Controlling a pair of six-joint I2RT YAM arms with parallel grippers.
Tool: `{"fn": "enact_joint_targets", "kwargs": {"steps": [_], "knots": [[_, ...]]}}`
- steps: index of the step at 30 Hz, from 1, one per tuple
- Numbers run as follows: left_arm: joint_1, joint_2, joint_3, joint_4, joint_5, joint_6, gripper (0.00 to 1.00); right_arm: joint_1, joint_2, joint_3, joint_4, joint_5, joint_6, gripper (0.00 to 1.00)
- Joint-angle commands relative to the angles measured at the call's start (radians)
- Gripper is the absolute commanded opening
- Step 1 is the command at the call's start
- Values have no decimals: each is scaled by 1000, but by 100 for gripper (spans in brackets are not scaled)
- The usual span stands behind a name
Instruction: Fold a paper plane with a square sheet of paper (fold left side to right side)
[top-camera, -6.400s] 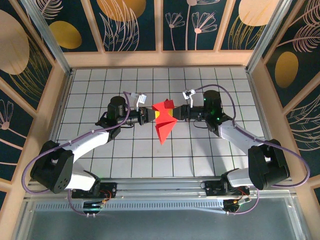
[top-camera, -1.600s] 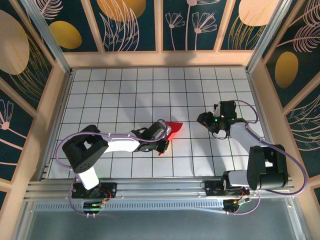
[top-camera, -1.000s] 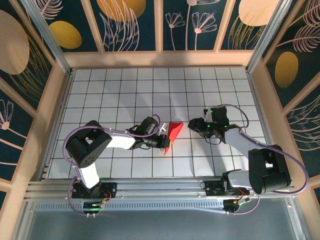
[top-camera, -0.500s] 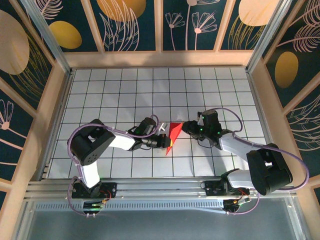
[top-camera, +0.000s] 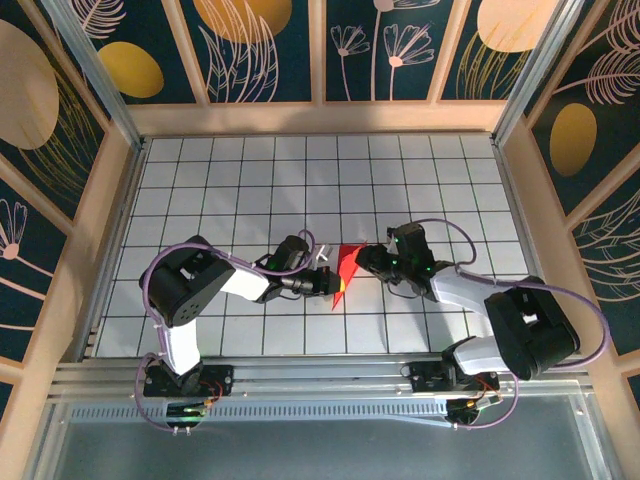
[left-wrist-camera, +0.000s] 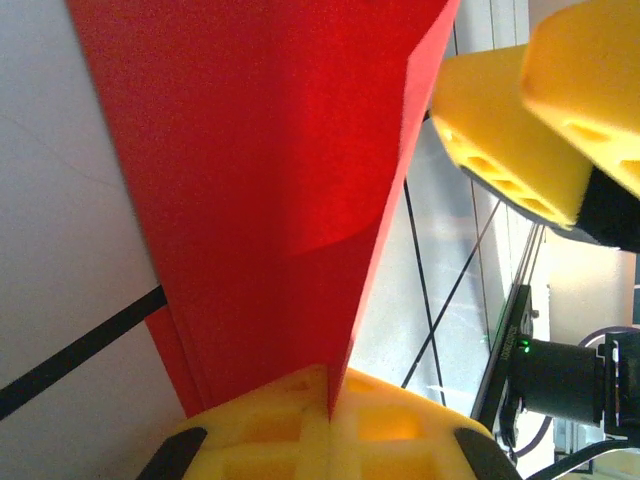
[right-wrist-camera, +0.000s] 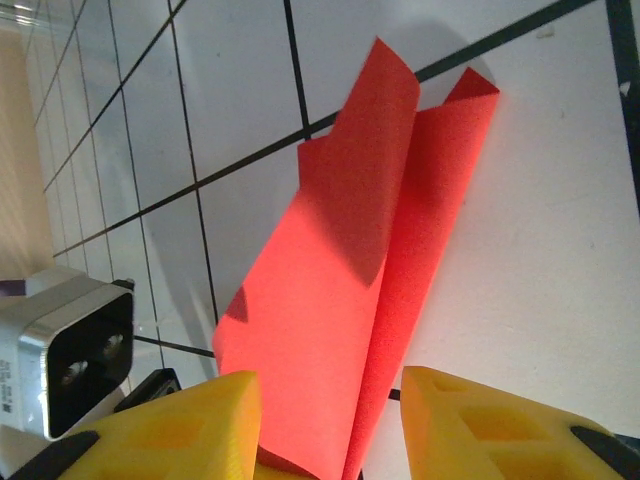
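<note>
The red paper, folded into a narrow pointed shape, sits near the middle of the white-tiled worktop, between the two arms, with its tip towards the worktop's near edge. The left jaws are closed on it. In the left wrist view their yellow pads press together with the paper's edge pinched between them, and the folded layers spread away from the grip. The right jaws stand open at the paper's opposite side. In the right wrist view their yellow fingers are apart with the paper's near end in the gap, its upper flap raised and shading the layer below. Whether either right finger touches the paper I cannot tell.
</note>
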Motion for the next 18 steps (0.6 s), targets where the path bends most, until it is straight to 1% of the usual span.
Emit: {"fn": "enact_joint_targets", "kwargs": {"steps": [1, 18], "knots": [[8, 23, -8, 50, 29, -10, 0, 15, 27, 18, 37, 30, 14, 42], [17, 32, -21, 77, 31, -33, 0, 54, 121, 69, 61, 50, 11, 40]]}}
